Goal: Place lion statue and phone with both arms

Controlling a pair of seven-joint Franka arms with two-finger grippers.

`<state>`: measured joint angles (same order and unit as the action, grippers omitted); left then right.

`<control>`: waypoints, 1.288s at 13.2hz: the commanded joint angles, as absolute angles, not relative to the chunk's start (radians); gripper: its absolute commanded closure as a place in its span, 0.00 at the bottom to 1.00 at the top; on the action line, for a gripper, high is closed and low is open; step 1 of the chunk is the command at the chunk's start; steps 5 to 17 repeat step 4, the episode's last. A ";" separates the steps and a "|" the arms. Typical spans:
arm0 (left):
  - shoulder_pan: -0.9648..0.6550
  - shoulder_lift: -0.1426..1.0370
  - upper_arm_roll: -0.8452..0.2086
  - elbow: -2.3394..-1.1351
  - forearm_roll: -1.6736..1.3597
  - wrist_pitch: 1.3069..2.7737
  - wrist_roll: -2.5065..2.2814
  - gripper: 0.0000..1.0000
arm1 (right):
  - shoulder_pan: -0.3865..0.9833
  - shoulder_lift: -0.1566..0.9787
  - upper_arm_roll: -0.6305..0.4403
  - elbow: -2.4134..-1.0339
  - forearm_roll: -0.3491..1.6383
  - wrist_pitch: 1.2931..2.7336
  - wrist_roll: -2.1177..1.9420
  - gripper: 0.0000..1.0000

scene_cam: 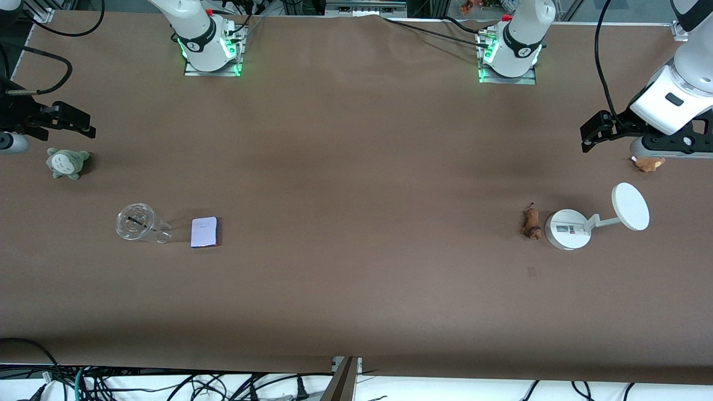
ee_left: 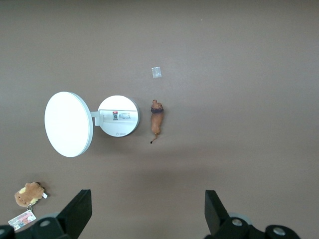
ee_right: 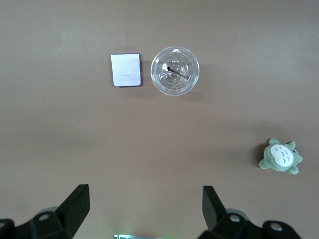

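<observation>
The lion statue (scene_cam: 531,223) lies flat on the brown desk (scene_cam: 356,167) toward the left arm's end, just beside the round base of a white stand (scene_cam: 568,229) with a disc. The phone (scene_cam: 204,231) lies flat toward the right arm's end, beside a clear plastic cup (scene_cam: 138,224). The left hand (ee_left: 147,211) hangs over bare desk near a brown plush toy (scene_cam: 648,163), jaws spread, holding nothing. The right hand (ee_right: 145,211) hangs over the desk by a grey-green plush toy (scene_cam: 66,162), likewise spread and holding nothing.
</observation>
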<state>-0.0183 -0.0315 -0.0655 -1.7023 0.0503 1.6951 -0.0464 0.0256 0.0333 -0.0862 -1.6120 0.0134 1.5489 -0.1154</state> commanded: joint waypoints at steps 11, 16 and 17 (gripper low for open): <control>-0.018 -0.015 -0.061 -1.672 0.054 1.671 -0.029 0.00 | 0.014 0.063 -0.084 -1.555 0.002 1.520 -0.120 0.00; -0.018 -0.015 -0.061 -1.672 0.054 1.671 -0.029 0.00 | 0.014 0.063 -0.084 -1.555 0.002 1.520 -0.120 0.00; -0.018 -0.015 -0.061 -1.672 0.054 1.671 -0.029 0.00 | 0.014 0.063 -0.084 -1.555 0.002 1.520 -0.120 0.00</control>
